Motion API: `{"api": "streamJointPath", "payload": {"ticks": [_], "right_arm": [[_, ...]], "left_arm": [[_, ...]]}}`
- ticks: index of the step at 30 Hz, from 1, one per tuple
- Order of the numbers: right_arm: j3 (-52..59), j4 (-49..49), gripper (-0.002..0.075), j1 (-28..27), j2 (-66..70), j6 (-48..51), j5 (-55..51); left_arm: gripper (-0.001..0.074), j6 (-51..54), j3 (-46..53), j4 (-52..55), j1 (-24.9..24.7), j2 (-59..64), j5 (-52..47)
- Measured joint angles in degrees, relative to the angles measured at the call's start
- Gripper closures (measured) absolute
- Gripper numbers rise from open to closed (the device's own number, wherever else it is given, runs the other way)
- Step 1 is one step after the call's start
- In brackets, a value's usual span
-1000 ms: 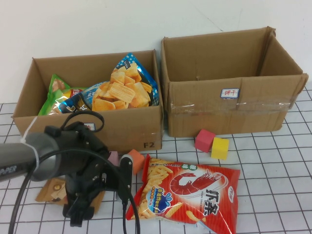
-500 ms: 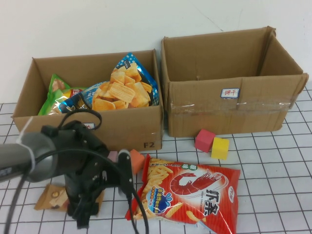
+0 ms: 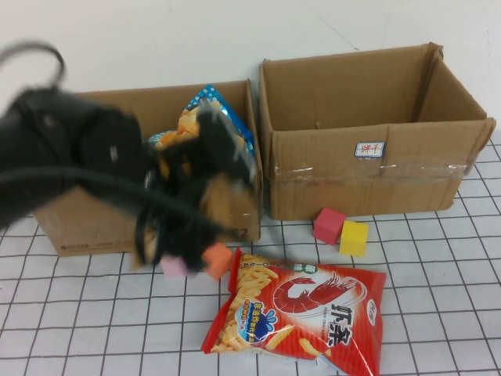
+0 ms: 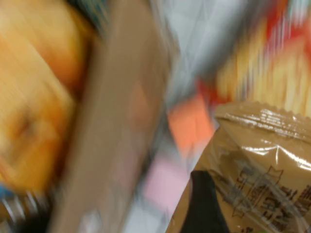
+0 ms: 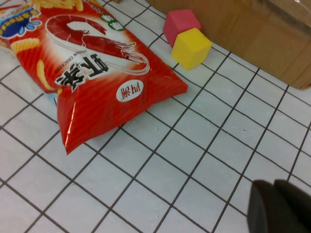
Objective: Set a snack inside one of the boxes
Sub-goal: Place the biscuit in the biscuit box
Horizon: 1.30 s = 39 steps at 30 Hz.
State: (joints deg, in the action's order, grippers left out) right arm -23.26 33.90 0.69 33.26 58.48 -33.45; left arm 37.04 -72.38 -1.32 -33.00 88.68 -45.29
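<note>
My left gripper (image 4: 218, 213) is shut on a brown snack packet (image 4: 262, 160). In the high view the left gripper (image 3: 176, 227) and its arm are a dark blur, raised in front of the left cardboard box (image 3: 78, 227), which holds snack bags such as a blue one (image 3: 205, 102). The right cardboard box (image 3: 360, 168) looks empty. A red shrimp-chip bag (image 3: 313, 309) lies flat on the grid table; it also shows in the right wrist view (image 5: 92, 73). My right gripper (image 5: 277, 206) is shut and empty, high over the table to the right of the red bag.
A pink block (image 3: 329, 225) and a yellow block (image 3: 353, 237) lie in front of the right box. An orange block (image 3: 217, 260) and a light pink block (image 3: 174, 266) lie under my left arm by the left box's front wall.
My left arm has swung up fast from the table's lower left toward the left box. The brown packet has left the table and is in the left gripper. The right arm is still.
</note>
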Motion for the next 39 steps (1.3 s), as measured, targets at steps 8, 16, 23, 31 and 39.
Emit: {"api": "streamJointPath", "payload": {"ticks": [8,16,23,31,39], "right_arm": [[0.0,0.0,0.0726,0.0,0.0,0.0,0.11],[0.0,0.08,0.0726,0.0,0.0,0.0,0.32],[0.0,0.08,0.0726,0.0,0.0,0.0,0.66],[0.0,0.29,0.0726,0.0,0.0,0.0,0.96],[0.0,0.51,0.0726,0.0,0.0,0.0,1.1]], "left_arm": [[0.0316,2.67,-9.81,-11.75,-0.02,-0.09,15.73],[0.0316,2.49,-10.08,-13.0,-0.02,1.54,43.02],[0.0316,-6.73,-10.33,-13.23,-2.23,7.58,63.93],[0.0317,-15.34,-10.6,-4.35,-5.45,18.9,81.16],[0.0317,-16.11,-11.31,-9.81,-5.58,26.23,79.61]]}}
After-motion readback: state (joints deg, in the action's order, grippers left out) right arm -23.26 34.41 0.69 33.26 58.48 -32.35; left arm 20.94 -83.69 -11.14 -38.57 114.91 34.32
